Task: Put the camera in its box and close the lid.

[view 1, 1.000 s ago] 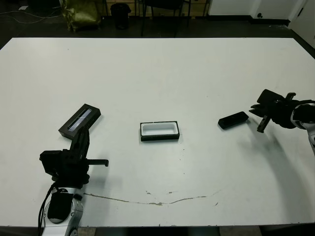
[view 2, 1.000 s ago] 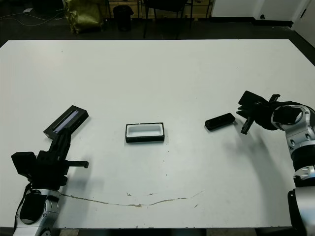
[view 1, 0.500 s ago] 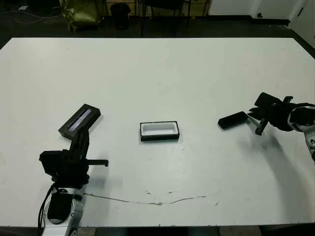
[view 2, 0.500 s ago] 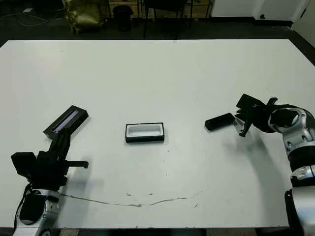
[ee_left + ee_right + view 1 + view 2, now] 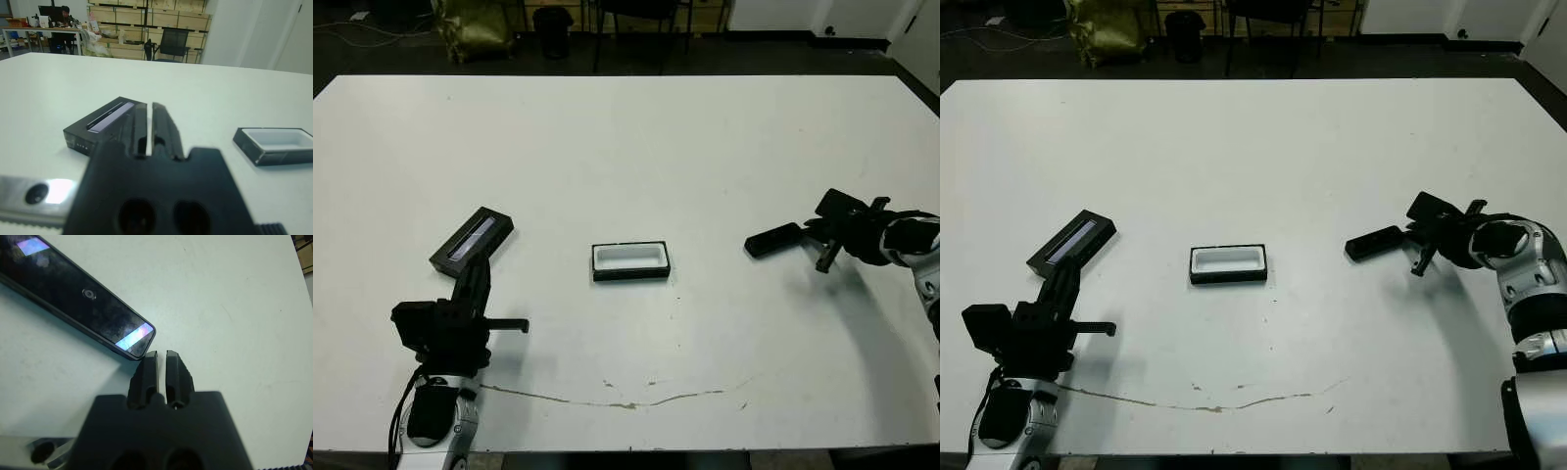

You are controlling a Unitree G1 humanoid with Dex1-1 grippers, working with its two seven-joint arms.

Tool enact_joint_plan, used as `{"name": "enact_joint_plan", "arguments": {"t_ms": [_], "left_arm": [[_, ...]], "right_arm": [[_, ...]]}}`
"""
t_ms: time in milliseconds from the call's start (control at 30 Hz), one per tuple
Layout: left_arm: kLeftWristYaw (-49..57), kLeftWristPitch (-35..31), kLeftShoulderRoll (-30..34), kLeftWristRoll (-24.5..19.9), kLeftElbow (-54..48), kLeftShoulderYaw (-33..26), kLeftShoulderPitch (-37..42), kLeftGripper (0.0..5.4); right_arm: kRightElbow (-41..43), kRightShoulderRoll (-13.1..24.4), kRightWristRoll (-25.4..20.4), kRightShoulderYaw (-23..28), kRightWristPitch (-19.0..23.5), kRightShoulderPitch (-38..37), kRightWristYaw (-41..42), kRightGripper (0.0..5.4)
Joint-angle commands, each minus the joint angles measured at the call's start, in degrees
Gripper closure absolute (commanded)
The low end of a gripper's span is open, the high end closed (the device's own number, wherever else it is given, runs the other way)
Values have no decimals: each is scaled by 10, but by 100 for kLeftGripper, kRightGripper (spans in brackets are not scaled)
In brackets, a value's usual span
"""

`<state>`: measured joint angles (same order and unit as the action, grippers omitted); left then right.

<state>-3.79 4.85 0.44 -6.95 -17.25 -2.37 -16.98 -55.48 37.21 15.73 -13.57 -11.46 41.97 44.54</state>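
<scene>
White lining shows bare inside the box [image 5: 630,260], so we judge the task barely begun: nothing is packed, nothing is covered, and every step remains. The box sits open near the middle of the white table [image 5: 636,137], a shallow rectangular tray with black walls and a matte pale floor. The camera [image 5: 775,239] lies well to its right, a slim black bar resting flat on the table; in the right wrist view its top face looks glossy and slightly smudged, with a small round lens mark and iridescent bluish patches toward its rounded ends. Our right gripper [image 5: 822,235] is at the camera's right end, its two black fingers [image 5: 166,374] drawn together with only a sliver between them and their tips pushing against the bar's corner, holding nothing. The lid [image 5: 473,239] rests well to the left of the box, a flat black slab with a long shiny grey strip along its top and crisp edges. Our left gripper [image 5: 474,284] is just near of the lid, fingers likewise pressed close together and empty. What is left, as we read it, is grasping the camera, carrying it leftward into the tray, then fetching the lid and seating it.
</scene>
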Motion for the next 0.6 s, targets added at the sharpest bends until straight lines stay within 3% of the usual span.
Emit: {"name": "enact_joint_plan", "arguments": {"t_ms": [33, 200, 600], "left_arm": [[1, -6, 1, 2, 7, -1, -6, 538], [5, -13, 0, 5, 3, 0, -7, 538], [6, -20, -1, 2, -1, 1, -7, 538]], "right_arm": [[-6, -11, 3, -7, 6, -14, 9, 540], [-7, -12, 0, -8, -12, -17, 16, 540], [15, -26, -21, -3, -2, -24, 38, 540]]}}
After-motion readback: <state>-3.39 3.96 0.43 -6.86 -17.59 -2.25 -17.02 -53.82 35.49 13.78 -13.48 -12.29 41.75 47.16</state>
